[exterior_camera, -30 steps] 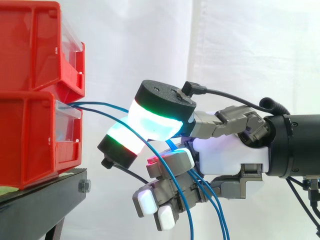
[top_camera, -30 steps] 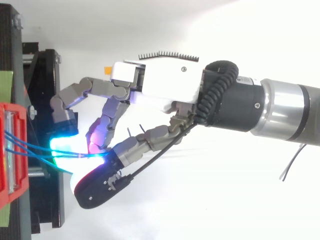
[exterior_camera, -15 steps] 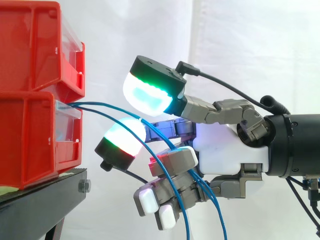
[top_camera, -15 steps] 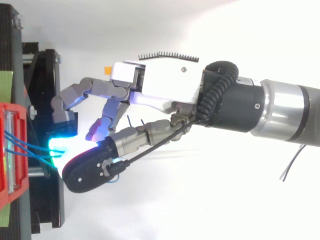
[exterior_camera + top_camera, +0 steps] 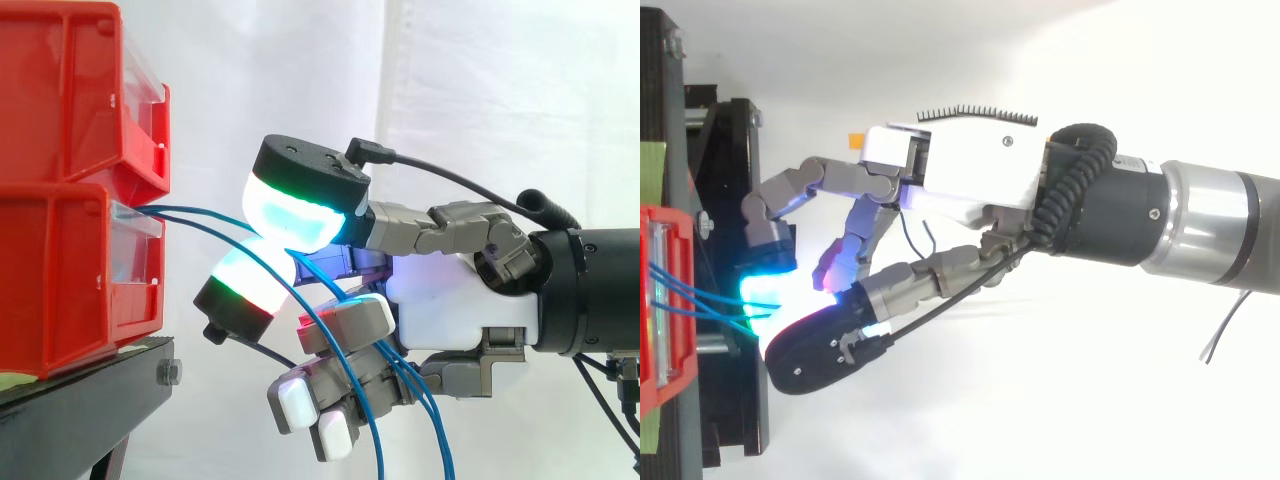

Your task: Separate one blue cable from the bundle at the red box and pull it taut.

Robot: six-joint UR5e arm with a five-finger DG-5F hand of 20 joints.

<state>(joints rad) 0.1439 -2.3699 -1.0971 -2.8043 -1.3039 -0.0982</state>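
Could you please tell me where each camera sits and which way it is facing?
Side view: beside the work at about its height, looking level across at the red bins on the black stand, white curtain behind; the hand and arm show at the right.
Top view: above the work, looking down; the bins lie at the left edge, and the hand and arm reach from the right.
Shared: the hand, the bins and the blue cables, which two glowing pads pinch.
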